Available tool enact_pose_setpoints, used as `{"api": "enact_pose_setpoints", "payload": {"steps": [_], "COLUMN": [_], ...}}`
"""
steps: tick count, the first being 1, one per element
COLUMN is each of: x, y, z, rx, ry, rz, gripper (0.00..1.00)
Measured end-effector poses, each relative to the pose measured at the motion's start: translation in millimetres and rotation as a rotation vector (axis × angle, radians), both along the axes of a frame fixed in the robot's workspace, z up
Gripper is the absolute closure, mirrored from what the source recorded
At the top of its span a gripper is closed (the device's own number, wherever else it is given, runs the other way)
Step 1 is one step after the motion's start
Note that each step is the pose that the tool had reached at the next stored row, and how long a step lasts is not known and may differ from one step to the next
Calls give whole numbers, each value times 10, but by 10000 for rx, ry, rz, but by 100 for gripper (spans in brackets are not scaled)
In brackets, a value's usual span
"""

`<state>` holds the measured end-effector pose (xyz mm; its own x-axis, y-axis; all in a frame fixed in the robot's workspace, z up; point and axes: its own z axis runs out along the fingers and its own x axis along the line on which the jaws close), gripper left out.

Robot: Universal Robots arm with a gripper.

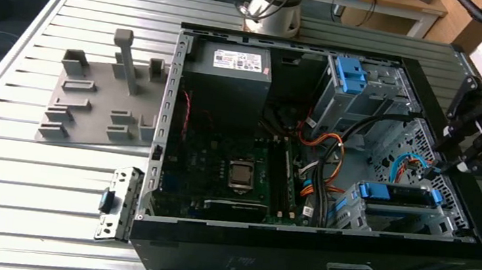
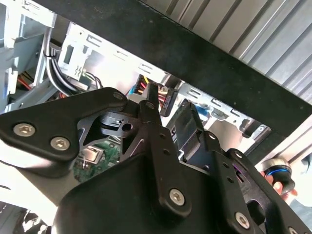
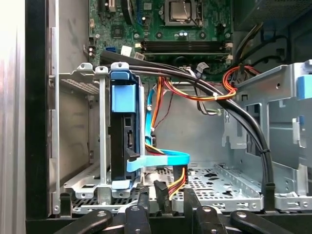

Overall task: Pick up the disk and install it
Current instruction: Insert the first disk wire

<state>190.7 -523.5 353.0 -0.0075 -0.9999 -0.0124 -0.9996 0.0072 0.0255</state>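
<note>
We see open floor (image 3: 195, 131) in the case between the drive cage (image 3: 105, 131) holding the disk (image 3: 122, 136) and the other metal bay (image 3: 273, 136). Black cables (image 3: 204, 87) and orange wires (image 3: 168, 97) cross that gap; a blue ribbon (image 3: 161, 160) lies low across it.

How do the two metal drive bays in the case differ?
The lower bay holds the disk with its blue rails, standing on edge with cables unplugged; the upper bay carries just a blue bracket and looks empty. The gripper hangs beside the lower bay, further from the upper one. Both are grey perforated metal with blue plastic.
</note>
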Motion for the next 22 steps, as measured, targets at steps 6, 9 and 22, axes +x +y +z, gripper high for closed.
{"api": "enact_pose_setpoints", "payload": {"steps": [6,9,22], "x": [0,0,0], "y": [7,6,7], "z": [-37,-37,-40], "rx": [-1,-3,-1], "ry": [0,0,1], "rz": [0,0,-1], "gripper": [59,59,82]}}
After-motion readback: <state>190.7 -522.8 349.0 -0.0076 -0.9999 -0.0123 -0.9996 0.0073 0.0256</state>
